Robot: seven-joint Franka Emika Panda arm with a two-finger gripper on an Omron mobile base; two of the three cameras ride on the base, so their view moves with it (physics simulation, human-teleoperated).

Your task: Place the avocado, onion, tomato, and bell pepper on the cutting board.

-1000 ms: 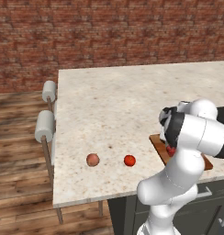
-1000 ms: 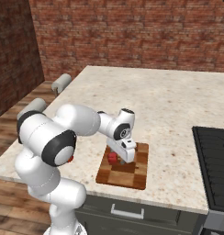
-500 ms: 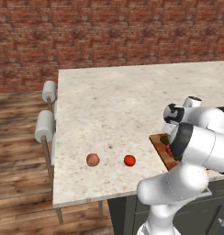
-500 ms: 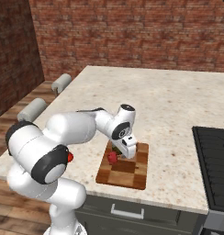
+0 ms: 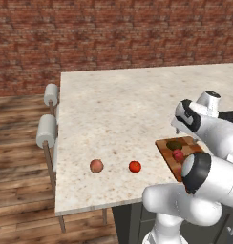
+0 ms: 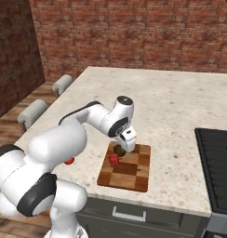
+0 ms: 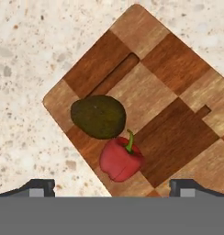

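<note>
Indoors — speckled stone counter (image 5: 113, 109), brick wall (image 5: 113, 33).

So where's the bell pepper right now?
The bell pepper lies on the cutting board near one corner, right beside the avocado, in the hand view.

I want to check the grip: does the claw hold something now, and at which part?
Nothing is held. The claw is open above the cutting board, where the avocado and bell pepper lie.
</note>
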